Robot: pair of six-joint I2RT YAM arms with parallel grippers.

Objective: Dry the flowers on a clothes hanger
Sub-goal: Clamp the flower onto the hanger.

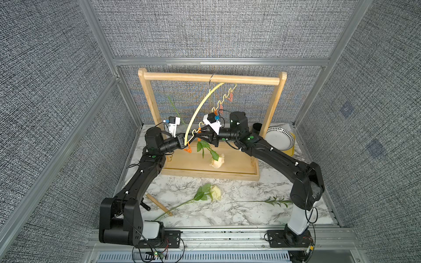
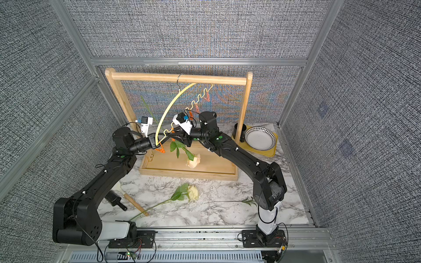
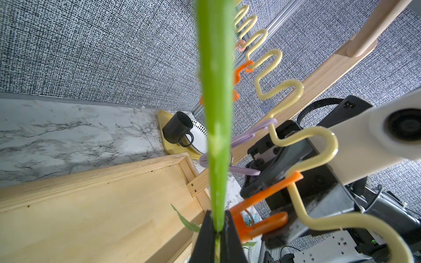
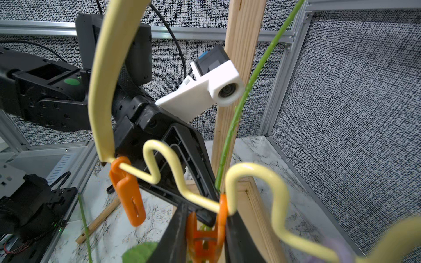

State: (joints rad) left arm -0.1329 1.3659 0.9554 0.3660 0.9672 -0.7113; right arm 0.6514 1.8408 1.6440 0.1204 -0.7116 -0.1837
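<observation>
The pale yellow clothes hanger (image 1: 200, 107) (image 2: 168, 107) hangs tilted from the wooden rack's bar. My left gripper (image 3: 217, 214) (image 1: 188, 142) is shut on the green stem (image 3: 216, 113) of the peach rose (image 1: 217, 162) (image 2: 193, 161), which hangs bloom-down over the rack's base. My right gripper (image 4: 206, 211) (image 1: 200, 136) grips an orange clip (image 4: 205, 241) on the hanger's wavy bar (image 4: 255, 173); a bit of green shows between the clip's arms. The cream-white rose (image 1: 216, 193) lies on the table. A thinner-stemmed flower (image 1: 262, 201) lies to its right, its bloom hidden behind the right arm.
The light-wood rack (image 1: 211, 78) stands on a tray-like base (image 1: 227, 173). A black mug (image 1: 257, 128) and a patterned plate (image 1: 279, 137) sit on a yellow tray (image 1: 290, 148) at the back right. A wooden-handled tool (image 1: 159, 205) lies near the left arm.
</observation>
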